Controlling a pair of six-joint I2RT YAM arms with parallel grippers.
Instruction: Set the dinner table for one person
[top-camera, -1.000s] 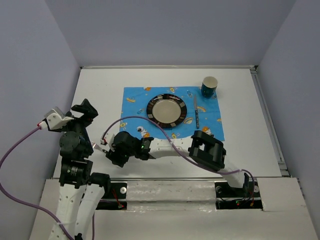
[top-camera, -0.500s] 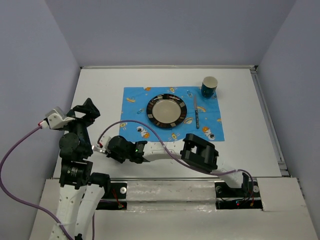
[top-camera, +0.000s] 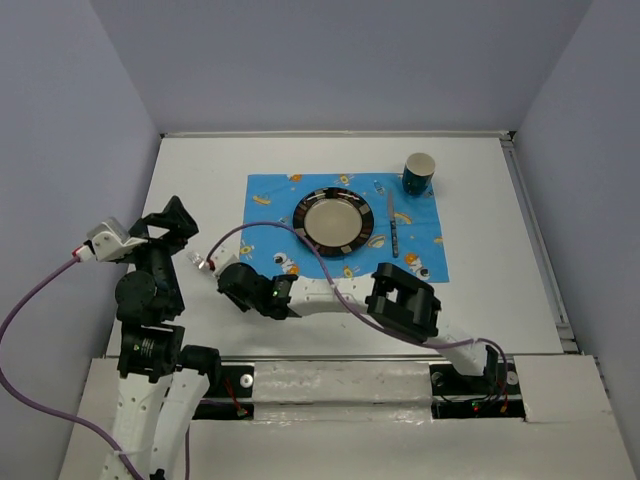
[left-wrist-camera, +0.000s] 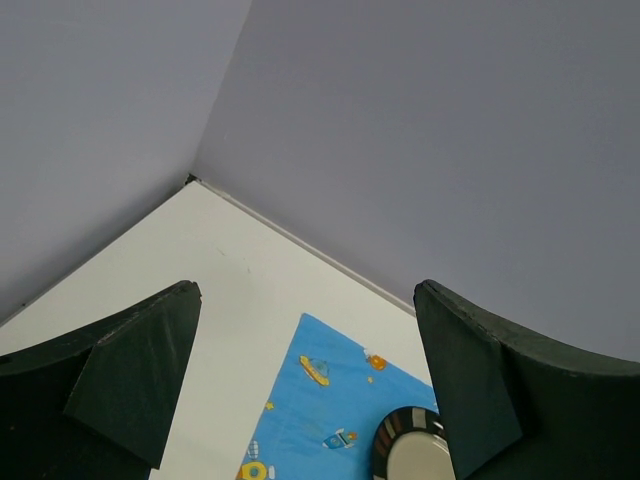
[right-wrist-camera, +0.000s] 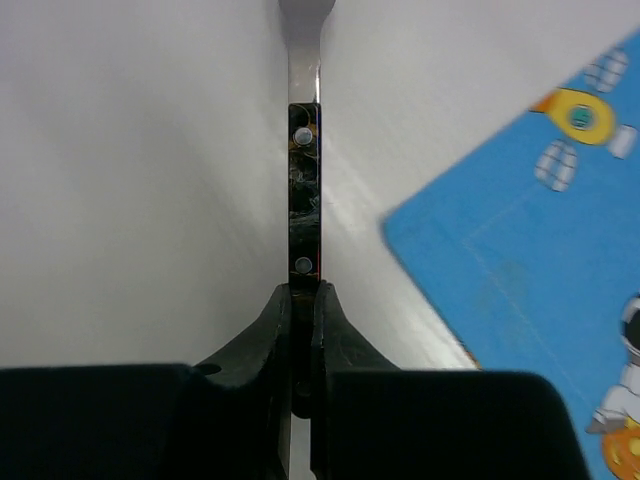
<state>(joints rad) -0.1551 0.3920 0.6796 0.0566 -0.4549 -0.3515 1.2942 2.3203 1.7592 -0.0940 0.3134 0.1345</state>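
Plate (top-camera: 334, 221), knife (top-camera: 393, 230), cup (top-camera: 418, 173) set on placemat (top-camera: 270, 200), mid dinner table (top-camera: 480, 230). R gripper (right-wrist-camera: 303, 300) pinched tight on dark-handled utensil (right-wrist-camera: 304, 190) just off mat's left corner; tined head seen. L gripper (left-wrist-camera: 305, 295) wide apart, empty. Remaining, prob.: lay utensil beside plate.

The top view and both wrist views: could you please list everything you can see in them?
dinner table: one, matte white, under everything.
walls: three, pale lilac-grey, around the table.
placemat: one, blue with cartoon prints, mid-table.
plate: one, dark rim and cream centre, on the placemat.
lying utensil: one, slim and dark-handled, on the placemat right of the plate.
cup: one, dark teal outside and cream inside, at the placemat's far right corner.
held utensil: one, silver with a dark riveted handle, left of the placemat; its tined head is in view from the top.
left gripper: one, black, open and empty, at the table's left side.
right gripper: one, black, shut on the held utensil's handle.
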